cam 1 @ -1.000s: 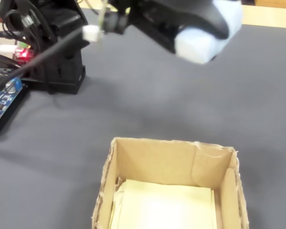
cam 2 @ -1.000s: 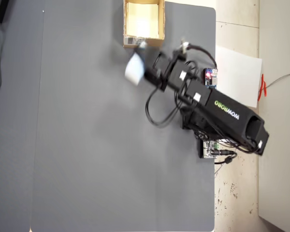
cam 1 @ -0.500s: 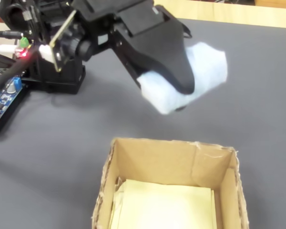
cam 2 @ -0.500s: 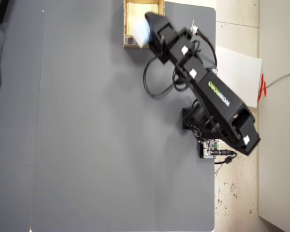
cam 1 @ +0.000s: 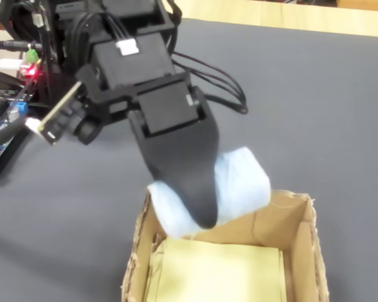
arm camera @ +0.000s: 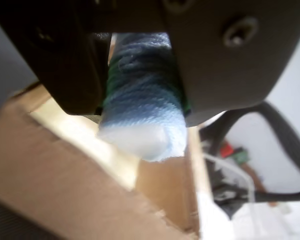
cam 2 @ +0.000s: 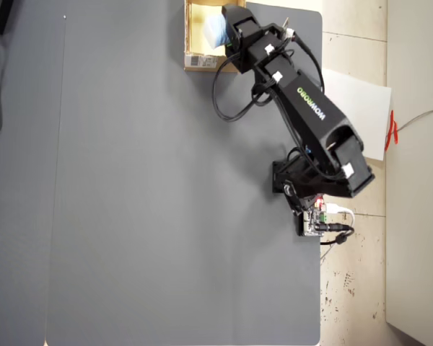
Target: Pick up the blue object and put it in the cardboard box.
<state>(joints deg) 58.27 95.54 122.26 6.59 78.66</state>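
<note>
The blue object [arm camera: 140, 115] is a pale blue, soft block, and my gripper [arm camera: 142, 111] is shut on it with a dark jaw on each side. In the fixed view the blue object [cam 1: 242, 179] hangs just above the far rim of the cardboard box [cam 1: 302, 239]. One black jaw of the gripper [cam 1: 208, 201] crosses its front; the other is hidden behind it. The box's pale yellowish inside [cam 1: 220, 270] lies below. From overhead, the gripper [cam 2: 222, 32] and the blue object [cam 2: 215, 27] are over the cardboard box [cam 2: 195, 63] at the mat's far edge.
A dark grey mat [cam 2: 130, 180] covers the table. The arm's base [cam 2: 303, 180] stands at its right edge in the overhead view, next to a small circuit board [cam 2: 314, 223]. Cables [cam 1: 220, 82] trail behind the arm, and electronics [cam 1: 12, 107] sit at left in the fixed view.
</note>
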